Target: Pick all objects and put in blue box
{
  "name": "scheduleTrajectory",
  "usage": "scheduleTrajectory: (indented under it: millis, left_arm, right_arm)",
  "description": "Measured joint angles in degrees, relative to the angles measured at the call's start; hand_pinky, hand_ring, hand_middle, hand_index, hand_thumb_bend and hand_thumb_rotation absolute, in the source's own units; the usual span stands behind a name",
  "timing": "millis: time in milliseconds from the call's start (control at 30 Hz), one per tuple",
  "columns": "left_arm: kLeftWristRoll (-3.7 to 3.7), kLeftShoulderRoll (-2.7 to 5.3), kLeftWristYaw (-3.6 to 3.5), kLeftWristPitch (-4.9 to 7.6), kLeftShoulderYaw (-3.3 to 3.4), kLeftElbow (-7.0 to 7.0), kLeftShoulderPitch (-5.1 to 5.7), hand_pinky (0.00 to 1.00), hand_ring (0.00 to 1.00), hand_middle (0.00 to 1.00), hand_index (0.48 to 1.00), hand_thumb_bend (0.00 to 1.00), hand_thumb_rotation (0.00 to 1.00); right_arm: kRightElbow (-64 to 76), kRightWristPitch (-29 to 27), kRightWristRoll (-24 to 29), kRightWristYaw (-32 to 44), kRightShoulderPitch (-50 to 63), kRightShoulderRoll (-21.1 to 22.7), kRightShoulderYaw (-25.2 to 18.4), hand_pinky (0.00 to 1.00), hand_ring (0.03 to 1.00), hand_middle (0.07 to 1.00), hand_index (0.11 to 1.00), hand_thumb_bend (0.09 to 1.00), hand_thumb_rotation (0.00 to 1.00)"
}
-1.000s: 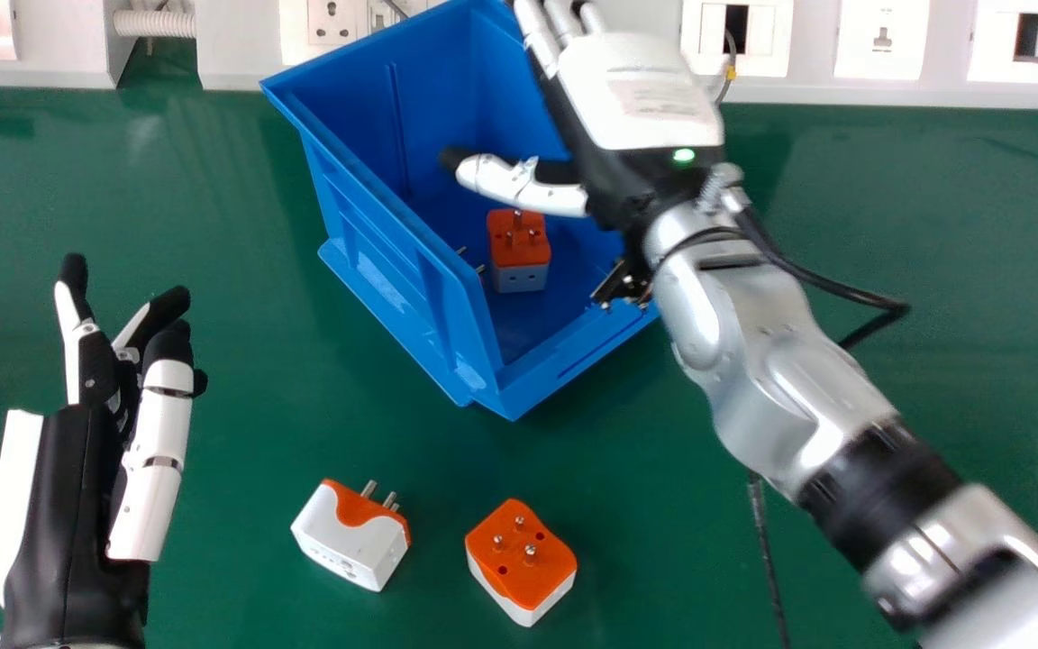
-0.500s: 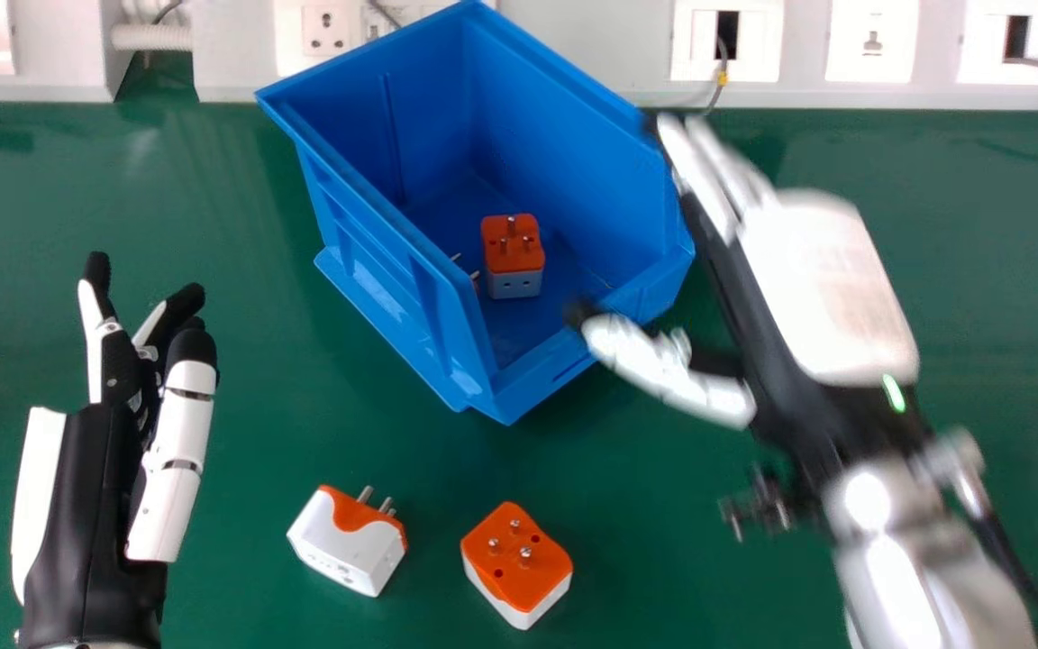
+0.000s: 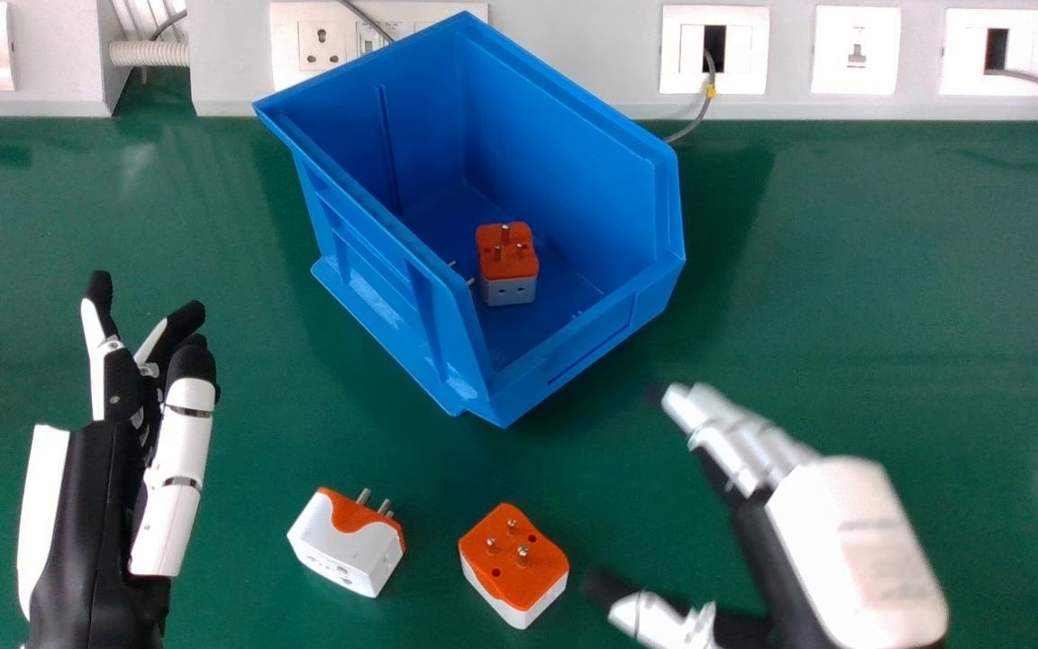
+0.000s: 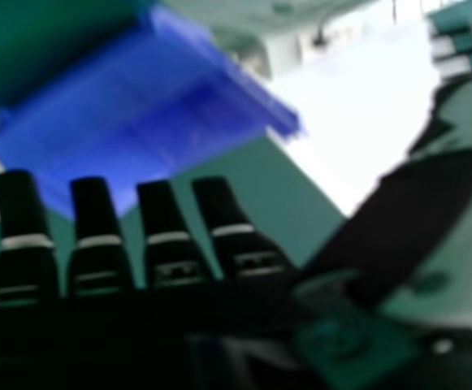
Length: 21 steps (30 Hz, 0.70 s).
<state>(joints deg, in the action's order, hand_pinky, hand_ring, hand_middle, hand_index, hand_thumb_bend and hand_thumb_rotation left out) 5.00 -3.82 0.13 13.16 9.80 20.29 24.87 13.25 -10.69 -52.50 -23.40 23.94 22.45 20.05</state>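
Hanging open near orange-white adapter (image 3: 514, 563), fingers (image 3: 724, 436) extended, right robot hand (image 3: 852, 550) holding 0 objects.

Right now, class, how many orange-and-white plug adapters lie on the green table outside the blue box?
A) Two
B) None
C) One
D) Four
A: one adapter on its side and one with its pins up lie on the green table, in front of the blue box.

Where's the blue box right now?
In the head view, the blue box stands on the green table beyond the two loose adapters, up against the white socket panel.
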Motion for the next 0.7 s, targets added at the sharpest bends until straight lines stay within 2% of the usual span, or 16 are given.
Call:
scheduleTrajectory:
  millis: [67, 133, 233, 333, 533, 633, 700]
  left_arm:
    - [0.48, 0.00, 0.36, 0.03, 0.01, -0.17, 0.02, 0.82, 0.89, 0.90, 0.884, 0.36, 0.93]
    - [0.76, 0.00, 0.38, 0.03, 0.01, -0.39, 0.03, 0.82, 0.89, 0.90, 0.883, 0.36, 0.93]
    - [0.73, -0.06, 0.33, 0.23, 0.02, -0.92, -0.18, 0.81, 0.89, 0.90, 0.883, 0.36, 0.93]
    - [0.62, -0.18, 0.28, 0.83, 0.19, -1.17, -0.34, 0.83, 0.90, 0.90, 0.888, 0.36, 0.92]
    - [0.61, -0.74, 0.14, 1.07, 0.38, -1.34, -0.45, 0.81, 0.89, 0.90, 0.885, 0.37, 0.92]
    - [0.58, -0.92, 0.15, 1.08, 0.52, -1.58, -0.53, 0.81, 0.89, 0.90, 0.884, 0.35, 0.91]
    - [0.49, -0.98, 0.14, 1.11, 0.51, -1.61, -0.61, 0.82, 0.89, 0.90, 0.884, 0.36, 0.91]
  right_arm:
    - [-1.7, -0.1, -0.6, 0.0, -0.4, -0.3, 0.6, 0.67, 0.803, 0.850, 0.836, 0.463, 0.76]
    - [-3.1, 0.2, -2.3, 0.0, -1.4, -0.7, 1.3, 0.66, 0.795, 0.843, 0.827, 0.470, 0.76]
    - [-6.3, 0.5, -4.1, 0.1, -3.7, -1.8, 3.0, 0.64, 0.779, 0.834, 0.812, 0.484, 0.72]
    - [-8.4, 1.6, -5.4, 0.2, -5.3, -2.7, 4.7, 0.64, 0.783, 0.837, 0.820, 0.480, 0.76]
    - [-13.4, 5.4, -8.6, 1.3, -8.5, -5.4, 8.4, 0.64, 0.801, 0.851, 0.835, 0.467, 0.74]
    - [-14.8, 6.7, -8.9, 2.3, -9.6, -6.0, 9.6, 0.65, 0.814, 0.865, 0.853, 0.454, 0.82]
    - [-15.8, 7.9, -9.2, 2.7, -10.8, -6.3, 10.2, 0.66, 0.813, 0.866, 0.858, 0.456, 0.83]
